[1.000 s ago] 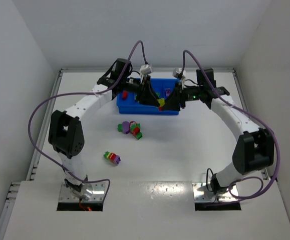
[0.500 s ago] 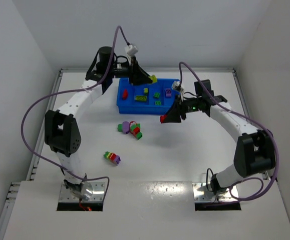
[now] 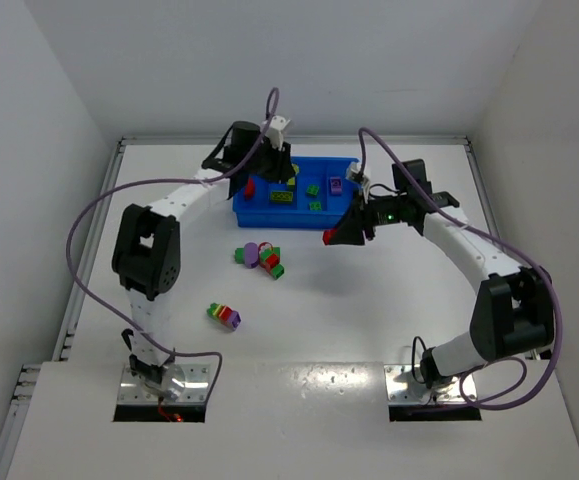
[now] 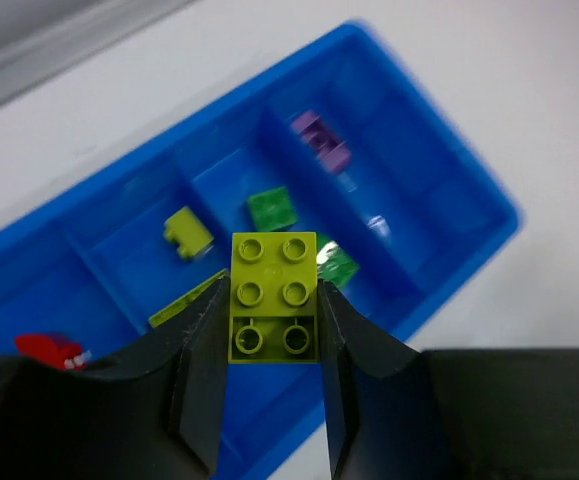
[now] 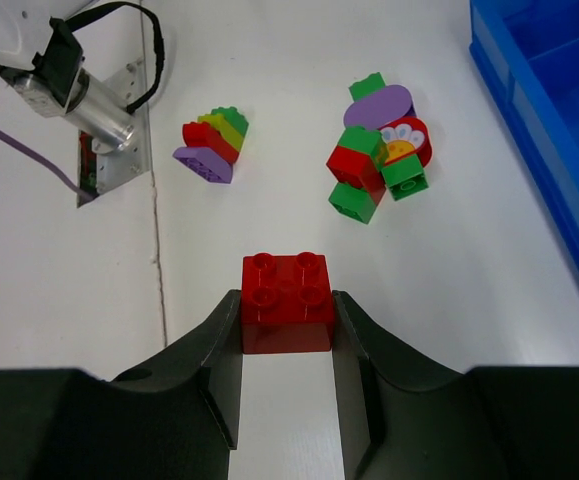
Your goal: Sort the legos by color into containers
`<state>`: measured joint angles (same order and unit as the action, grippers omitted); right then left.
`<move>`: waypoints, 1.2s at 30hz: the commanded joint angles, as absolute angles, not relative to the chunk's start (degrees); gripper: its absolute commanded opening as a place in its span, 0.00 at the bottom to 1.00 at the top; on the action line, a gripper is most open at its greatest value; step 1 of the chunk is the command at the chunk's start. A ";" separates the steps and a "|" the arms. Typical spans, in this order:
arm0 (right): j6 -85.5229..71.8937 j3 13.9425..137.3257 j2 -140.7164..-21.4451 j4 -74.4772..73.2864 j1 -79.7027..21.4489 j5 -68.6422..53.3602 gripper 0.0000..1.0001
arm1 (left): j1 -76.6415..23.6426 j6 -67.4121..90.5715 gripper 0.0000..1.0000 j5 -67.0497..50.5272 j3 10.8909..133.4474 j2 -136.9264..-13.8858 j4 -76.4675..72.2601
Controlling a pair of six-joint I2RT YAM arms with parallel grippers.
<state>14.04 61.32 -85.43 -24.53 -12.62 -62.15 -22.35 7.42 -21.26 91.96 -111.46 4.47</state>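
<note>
My left gripper [image 3: 287, 176] [image 4: 274, 305] hangs over the blue tray [image 3: 289, 221] [image 4: 474, 170], shut on a yellow-green lego brick [image 4: 274, 290]. Below it the containers hold a purple brick [image 4: 319, 140], two green bricks [image 4: 271, 208], yellow ones [image 4: 187, 228] and a red one [image 4: 49, 350]. My right gripper [image 3: 331, 237] [image 5: 286, 308] is above the table just in front of the tray's right corner, shut on a red lego brick [image 5: 287, 300]. A loose cluster of legos [image 3: 261, 257] [image 5: 379, 150] and a multicolour stack [image 3: 224, 316] [image 5: 214, 140] lie on the table.
The tray's near wall [image 5: 539, 130] runs along the right edge of the right wrist view. The left arm's base plate and cable [image 5: 94, 110] sit at the table's near edge. White walls close in the table on three sides.
A second ago both grippers met at the tray's front. They have pulled apart: the left now holds the yellow-green brick over the tray, the right holds the red brick in front of it.
</note>
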 commanded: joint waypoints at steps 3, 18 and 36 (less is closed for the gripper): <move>15.82 63.98 -83.32 -23.29 -11.08 -61.35 0.00 | -23.12 3.87 0.11 -7.66 93.87 -116.27 7.38; -3.67 69.33 -90.87 -1.54 -11.95 -48.35 0.00 | -18.38 16.07 0.99 -15.02 93.78 -106.89 0.80; -12.57 116.44 -136.30 -2.90 -25.83 -39.21 0.01 | 4.12 7.38 0.99 -28.04 82.20 -87.73 19.95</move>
<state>-14.02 110.74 -133.71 -0.54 -24.16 -41.25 2.81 10.41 -23.20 86.15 -91.66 15.97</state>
